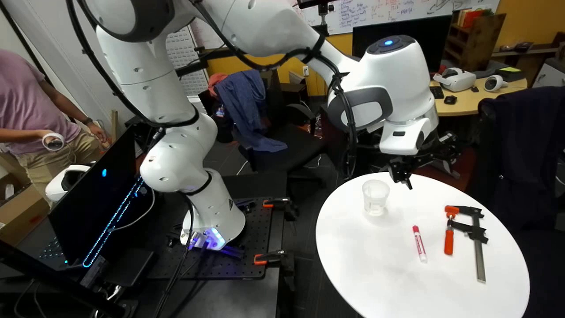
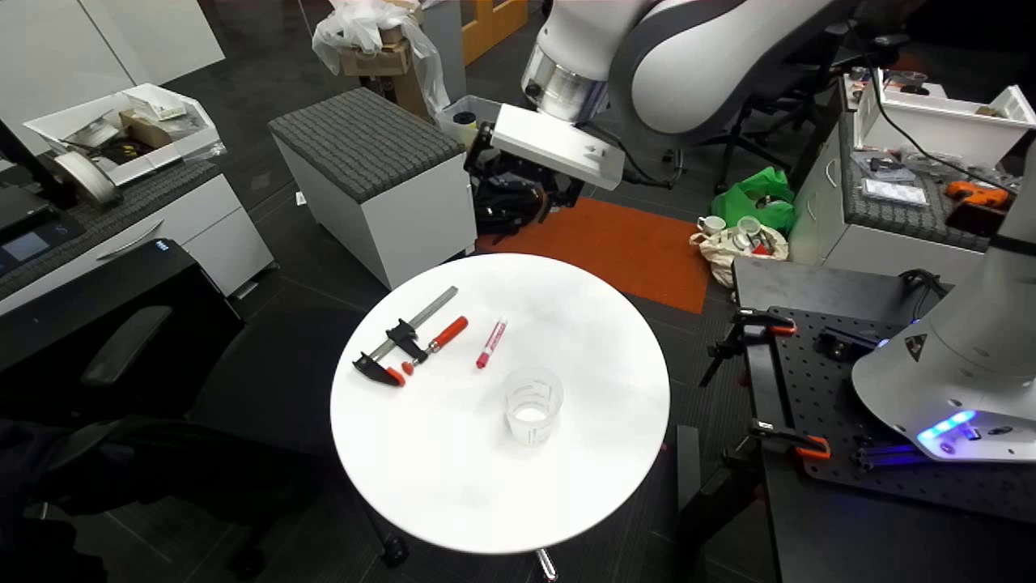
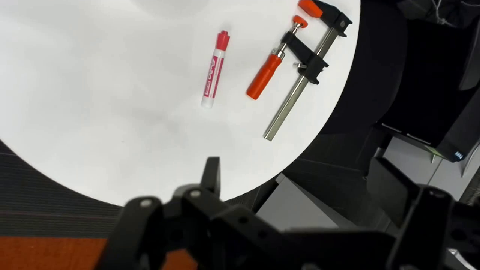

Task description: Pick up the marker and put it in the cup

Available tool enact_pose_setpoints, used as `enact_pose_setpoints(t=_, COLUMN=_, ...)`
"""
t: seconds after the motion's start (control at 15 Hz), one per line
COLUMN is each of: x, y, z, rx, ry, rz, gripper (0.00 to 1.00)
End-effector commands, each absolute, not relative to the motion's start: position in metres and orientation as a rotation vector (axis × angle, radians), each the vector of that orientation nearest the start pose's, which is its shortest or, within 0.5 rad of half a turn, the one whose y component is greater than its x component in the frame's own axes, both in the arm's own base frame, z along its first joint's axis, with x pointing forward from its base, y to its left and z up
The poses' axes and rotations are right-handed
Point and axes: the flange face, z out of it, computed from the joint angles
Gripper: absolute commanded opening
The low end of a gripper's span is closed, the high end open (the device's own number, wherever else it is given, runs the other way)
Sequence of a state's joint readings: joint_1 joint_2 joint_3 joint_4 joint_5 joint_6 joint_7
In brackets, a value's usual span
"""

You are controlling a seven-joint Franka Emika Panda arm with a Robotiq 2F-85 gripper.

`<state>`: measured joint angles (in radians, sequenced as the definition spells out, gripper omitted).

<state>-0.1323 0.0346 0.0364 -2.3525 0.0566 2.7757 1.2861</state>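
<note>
The red and white marker [image 1: 419, 244] lies flat on the white round table, between the cup and the clamp. It also shows in an exterior view [image 2: 491, 343] and in the wrist view [image 3: 215, 71], its red cap toward the top there. The clear cup [image 1: 375, 197] stands upright on the table and also shows in an exterior view [image 2: 533, 409]. In the wrist view only a faint curve at the top edge may be the cup. My gripper [image 3: 300, 180] is open and empty, its fingers wide apart. It hangs above the table's edge [image 1: 408, 170], apart from marker and cup.
A red-and-black clamp tool [image 1: 476, 243] lies beside the marker, nearer the rim of the white round table [image 2: 486, 510]. It also shows in the wrist view [image 3: 296, 90]. A grey cabinet [image 2: 421, 219] and dark chairs stand around the table.
</note>
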Motion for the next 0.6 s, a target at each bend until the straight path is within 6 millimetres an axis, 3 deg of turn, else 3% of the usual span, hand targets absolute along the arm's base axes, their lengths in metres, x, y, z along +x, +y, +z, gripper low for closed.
enact_pose_setpoints(t=0.0, x=0.559, y=-0.056, z=0.340, rx=-2.145, ry=1.917, rz=-0.420, gripper=1.00)
enact_pose_setpoints(t=0.4, x=0.579, y=-0.051, z=0.300, rx=-2.215, ry=1.896, rz=-0.333, gripper=1.00)
enact_pose_setpoints(t=0.47, x=0.567, y=-0.054, z=0.306, rx=-2.201, ry=1.910, rz=-0.360, gripper=1.00)
enact_pose_setpoints(t=0.53, x=0.570, y=-0.053, z=0.300, rx=-2.204, ry=1.911, rz=-0.349, gripper=1.00)
